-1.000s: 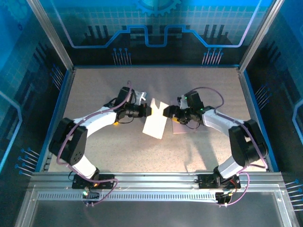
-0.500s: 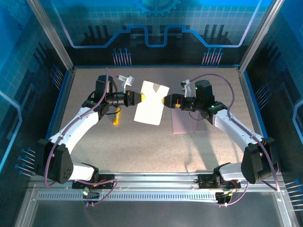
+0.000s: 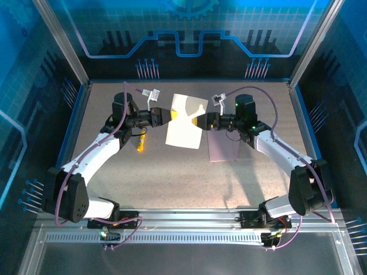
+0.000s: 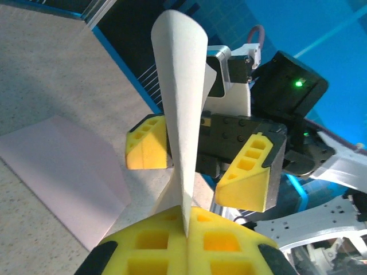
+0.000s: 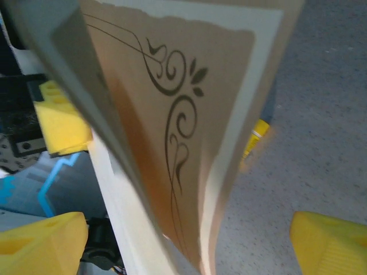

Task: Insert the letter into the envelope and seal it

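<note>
mid-frame, the left gripper (image 3: 165, 117) is clamping the curled letter (image 3: 184, 130); the right gripper (image 3: 200, 121) is straddling it, jaws apart, risking a crumple if closing askew.

Both arms reach forward and bend inward at the elbows, their wrists level and pointing at each other across the letter (image 3: 184, 130). The left gripper (image 3: 171, 116) is clamped on the letter's left edge. The right gripper (image 3: 198, 121) faces its right edge, fingers spread either side of the sheet
</note>
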{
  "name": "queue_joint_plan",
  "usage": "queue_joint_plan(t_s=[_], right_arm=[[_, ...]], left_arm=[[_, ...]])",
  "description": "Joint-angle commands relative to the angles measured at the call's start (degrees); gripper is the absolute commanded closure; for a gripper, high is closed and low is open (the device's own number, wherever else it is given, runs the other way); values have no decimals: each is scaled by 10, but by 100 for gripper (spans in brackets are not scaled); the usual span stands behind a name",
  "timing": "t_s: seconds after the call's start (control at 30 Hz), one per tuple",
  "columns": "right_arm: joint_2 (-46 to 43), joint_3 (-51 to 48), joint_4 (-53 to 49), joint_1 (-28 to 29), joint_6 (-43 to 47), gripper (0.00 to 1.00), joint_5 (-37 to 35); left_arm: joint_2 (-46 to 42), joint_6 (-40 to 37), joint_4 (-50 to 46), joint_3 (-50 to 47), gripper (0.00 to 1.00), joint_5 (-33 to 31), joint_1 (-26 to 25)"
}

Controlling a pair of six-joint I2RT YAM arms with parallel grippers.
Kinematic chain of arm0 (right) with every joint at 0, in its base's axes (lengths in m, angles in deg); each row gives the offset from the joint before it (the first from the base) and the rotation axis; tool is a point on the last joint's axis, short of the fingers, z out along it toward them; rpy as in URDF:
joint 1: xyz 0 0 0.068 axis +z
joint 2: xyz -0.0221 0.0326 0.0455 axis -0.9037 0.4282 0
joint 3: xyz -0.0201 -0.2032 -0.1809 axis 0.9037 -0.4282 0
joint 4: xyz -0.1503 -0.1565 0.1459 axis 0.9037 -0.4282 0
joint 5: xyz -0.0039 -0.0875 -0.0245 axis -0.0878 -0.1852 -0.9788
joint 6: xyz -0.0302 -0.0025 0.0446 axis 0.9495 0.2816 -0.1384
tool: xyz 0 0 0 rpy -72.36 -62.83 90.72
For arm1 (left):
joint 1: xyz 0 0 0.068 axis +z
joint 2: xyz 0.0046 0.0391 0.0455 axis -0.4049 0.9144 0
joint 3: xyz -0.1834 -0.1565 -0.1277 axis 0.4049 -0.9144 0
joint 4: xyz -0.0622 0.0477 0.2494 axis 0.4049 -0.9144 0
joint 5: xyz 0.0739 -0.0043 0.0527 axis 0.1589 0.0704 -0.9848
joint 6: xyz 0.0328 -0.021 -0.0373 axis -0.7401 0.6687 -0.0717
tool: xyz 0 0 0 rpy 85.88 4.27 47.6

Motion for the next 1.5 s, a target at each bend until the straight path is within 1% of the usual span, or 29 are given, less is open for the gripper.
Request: queue_joint_plan(t_s=[0.0,0.13,0.17,0.23,0.33,0.37,0.4,0.43,0.53,0.7,0.73,0.83,1.0,1.23,1.4,1.47], right_arm=[[12,-8,101,-1,-36,13,53],[7,-16,123,0,-41,22,59],[5,-16,123,0,-41,26,60],[3,-19,124,0,-41,39,64],[-1,-26,135,-1,-50,51,66],[-2,-28,140,-1,-54,58,67],[-2,-31,149,-1,-59,77,68],[-3,-35,160,-3,-65,100,67],[-6,-39,173,-3,-76,100,68],[-10,-37,173,-4,-85,100,76],[-11,-35,172,-4,-88,100,80],[-15,-30,155,-5,-89,100,93],[-17,-18,106,-4,-78,100,131],[-30,-22,96,2,-85,100,160],[-26,-16,87,13,-85,100,170],[-20,-13,83,16,-83,100,171]], left_arm=[[5,54,88,-9,100,25,5],[13,87,138,-18,100,25,10],[15,94,150,-20,100,24,11],[20,109,172,-24,100,24,14],[26,119,187,-26,100,25,17],[28,119,188,-26,100,25,18],[28,120,188,-26,100,25,18],[28,119,189,-28,100,25,19],[25,118,189,-30,99,25,22],[21,117,191,-41,87,23,30],[19,117,193,-43,84,23,32],[17,117,196,-42,67,25,38],[24,111,195,-22,53,39,52],[62,100,189,17,51,66,60],[86,122,222,31,56,76,60],[91,131,233,34,61,78,60]])
